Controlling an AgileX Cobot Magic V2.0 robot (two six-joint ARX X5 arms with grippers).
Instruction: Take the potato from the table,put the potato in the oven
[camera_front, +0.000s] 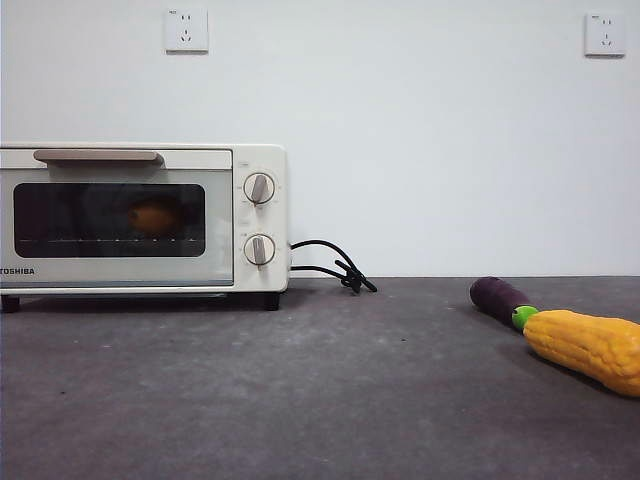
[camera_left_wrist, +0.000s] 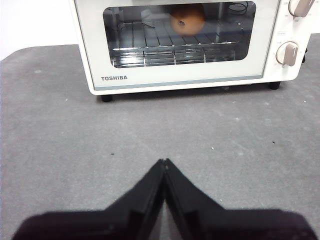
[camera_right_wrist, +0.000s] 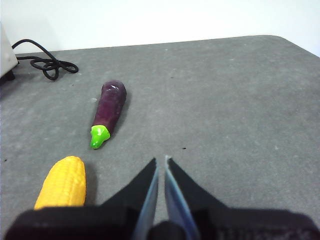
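— Left gripper (camera_left_wrist: 164, 161), wrist view? 
— Jaws pressed together, empty, above bare table (camera_left_wrist: 60, 130), facing the oven (camera_left_wrist: 100, 60); the potato (camera_left_wrist: 187, 21) sits on its rack behind the closed glass door.
— Right gripper (camera_right_wrist: 161, 159)? 
— Nearly closed, holding nothing, near eggplant (camera_right_wrist: 110, 111) and corn (camera_right_wrist: 64, 181).
— Front view? 
— No arms visible; potato inside oven.

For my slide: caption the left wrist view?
Potato on the rack inside the closed oven; left gripper shut, empty.

Orange-brown potato (camera_left_wrist: 187, 20) on rack inside cream oven (camera_front: 240, 215), door shut; oven stands on grey surface (camera_front: 330, 400).
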